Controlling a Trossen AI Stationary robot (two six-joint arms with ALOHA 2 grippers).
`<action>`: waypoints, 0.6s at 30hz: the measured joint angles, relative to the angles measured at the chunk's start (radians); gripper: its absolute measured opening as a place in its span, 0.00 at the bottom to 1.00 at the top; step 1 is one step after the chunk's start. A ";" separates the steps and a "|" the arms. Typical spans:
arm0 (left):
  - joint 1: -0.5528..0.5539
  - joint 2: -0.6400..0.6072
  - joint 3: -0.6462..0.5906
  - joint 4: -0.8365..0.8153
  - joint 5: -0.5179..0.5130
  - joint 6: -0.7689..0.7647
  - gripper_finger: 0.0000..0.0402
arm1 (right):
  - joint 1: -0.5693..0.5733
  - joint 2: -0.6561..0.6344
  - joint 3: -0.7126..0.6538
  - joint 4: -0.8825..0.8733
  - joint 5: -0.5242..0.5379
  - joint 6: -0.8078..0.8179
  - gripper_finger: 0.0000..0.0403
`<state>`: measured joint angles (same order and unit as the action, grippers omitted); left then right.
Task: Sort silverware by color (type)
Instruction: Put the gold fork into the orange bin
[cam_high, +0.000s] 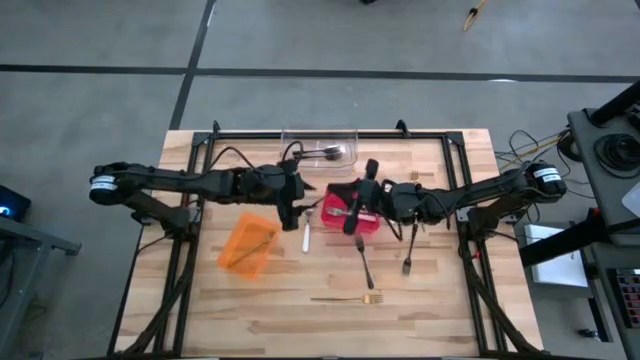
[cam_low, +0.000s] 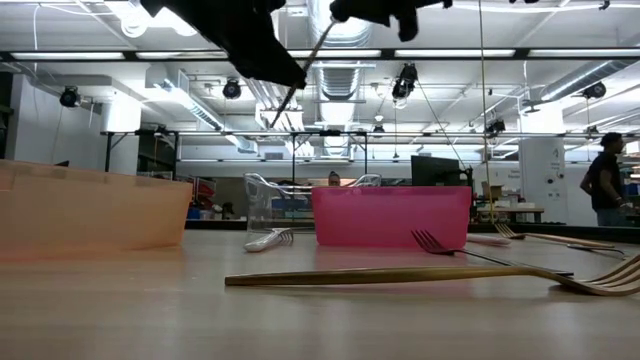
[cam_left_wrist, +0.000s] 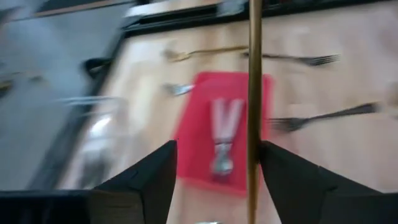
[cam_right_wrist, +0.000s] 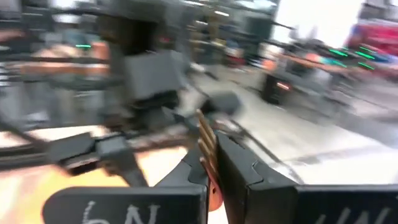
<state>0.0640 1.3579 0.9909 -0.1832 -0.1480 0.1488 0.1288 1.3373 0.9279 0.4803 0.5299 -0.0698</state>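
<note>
Loose on bench: gold fork (cam_high: 348, 298) at 6 o'clock, two dark forks (cam_high: 365, 262) beyond it, unsorted.
Right gripper (cam_right_wrist: 208, 177): clamped on a gold utensil (cam_right_wrist: 207, 152), over the red bin (cam_high: 352, 224).
Left gripper (cam_left_wrist: 214, 163): half open, that utensil between its fingers.
Bins: silver pieces lie in red; orange bin (cam_high: 247, 245) at 9; clear bin (cam_high: 320, 146) at 12.

This is a big open robotics lab or industrial workshop. Exposed round ducts (cam_low: 345, 25) and long strip lights (cam_low: 470, 52) run under a high bare ceiling, and cameras (cam_low: 405, 78) hang from overhead rails. A wooden desk (cam_high: 260, 305) in a black metal frame (cam_high: 190, 160) stands on a grey concrete floor (cam_high: 100, 40) with cables (cam_high: 525, 145) trailing beside it. Far benches carry monitors (cam_low: 435, 170), and a person (cam_low: 605, 180) stands at the room's edge.
</note>
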 joint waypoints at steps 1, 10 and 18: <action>0.000 0.000 0.007 -0.010 -0.035 0.000 0.53 | 0.001 0.000 0.000 -0.009 0.059 0.009 0.02; 0.000 -0.001 0.027 0.076 -0.152 0.026 0.51 | 0.000 0.015 -0.001 -0.055 0.228 0.094 0.02; -0.004 0.055 0.016 0.313 -0.087 0.026 0.51 | 0.000 0.033 -0.001 -0.046 0.257 0.122 0.02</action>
<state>0.0601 1.4131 1.0069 0.1299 -0.2353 0.1745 0.1287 1.3707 0.9268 0.4347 0.7864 0.0525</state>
